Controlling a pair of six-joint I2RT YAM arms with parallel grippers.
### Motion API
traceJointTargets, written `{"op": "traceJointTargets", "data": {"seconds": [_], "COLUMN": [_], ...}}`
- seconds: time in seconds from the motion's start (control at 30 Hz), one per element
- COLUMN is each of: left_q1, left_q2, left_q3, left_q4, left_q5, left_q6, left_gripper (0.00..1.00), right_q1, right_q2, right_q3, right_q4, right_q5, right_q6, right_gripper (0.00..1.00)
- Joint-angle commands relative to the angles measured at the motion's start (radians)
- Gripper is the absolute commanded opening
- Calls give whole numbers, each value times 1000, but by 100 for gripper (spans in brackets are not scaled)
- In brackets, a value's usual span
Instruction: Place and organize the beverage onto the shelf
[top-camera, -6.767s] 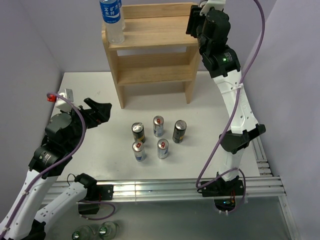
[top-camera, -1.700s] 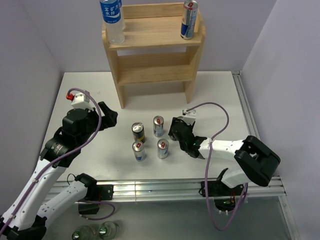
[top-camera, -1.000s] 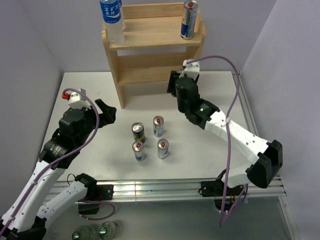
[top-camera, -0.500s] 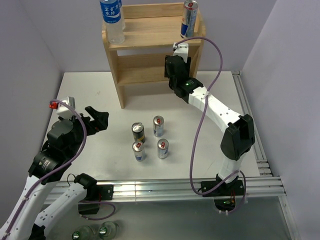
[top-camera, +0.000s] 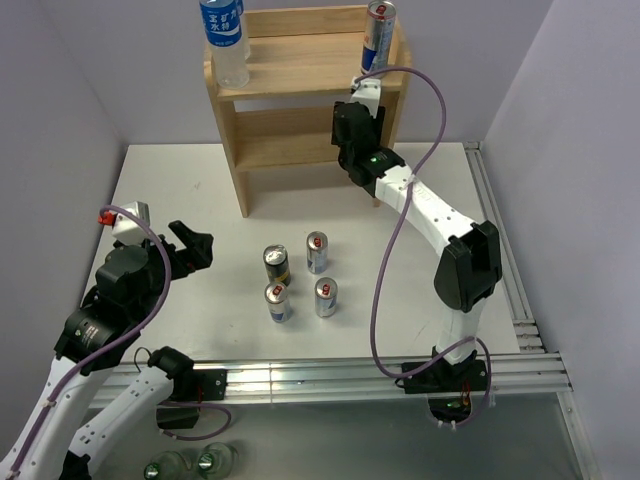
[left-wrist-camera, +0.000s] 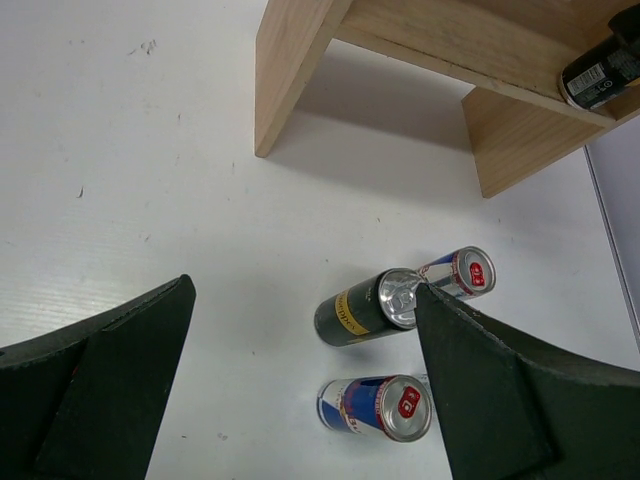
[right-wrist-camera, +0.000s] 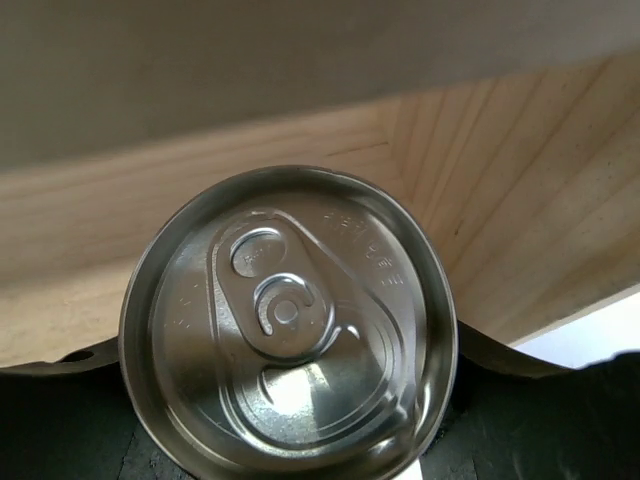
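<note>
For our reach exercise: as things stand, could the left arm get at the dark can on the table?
Probably yes: the left gripper, jaws open, hangs left of the dark can, only bare table between them.

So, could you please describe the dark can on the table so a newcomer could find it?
In front of the wooden shelf, four cans stand clustered on the table. The dark can is the rear-left one, black with a gold band; its three neighbours are silver-blue.
</note>
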Motion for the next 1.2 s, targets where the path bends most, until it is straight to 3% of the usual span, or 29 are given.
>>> {"op": "traceJointTargets", "data": {"seconds": [0.0, 0.53, 0.6, 0.63, 0.73, 0.83, 1.0, 1.1, 1.17], "left_q1": [-3, -3, -3, -3, -3, -3, -5, -3, -5], "left_q2": [3, 11, 9, 6, 5, 5, 3, 3, 2], "left_q3": [-2, 10, 13, 13, 10, 10, 9, 7, 10], "left_q4": [3, -21, -24, -26, -26, -26, -26, -27, -29], "left_q5": [-12, -19, -20, -22, -20, -23, -23, -25, -23], "left_q6": [12, 17, 15, 12, 7, 6, 4, 1, 1], "left_gripper": [99, 99, 99, 99, 99, 99, 99, 99, 99], "right_q1": [-3, -6, -6, -5, -6, -5, -6, -5, -5], "right_q2": [-16, 44, 47, 48, 47, 47, 51, 56, 58], "right_q3": [37, 18, 20, 23, 15, 14, 21, 26, 27], "right_q4": [140, 204, 193, 180, 172, 172, 144, 137, 132], "right_q5": [38, 83, 74, 69, 69, 74, 72, 70, 69], "right_q6": [16, 32, 36, 41, 46, 43, 33, 36, 38], "right_gripper": [0, 0, 7, 23, 50, 61, 66, 74, 88]}}
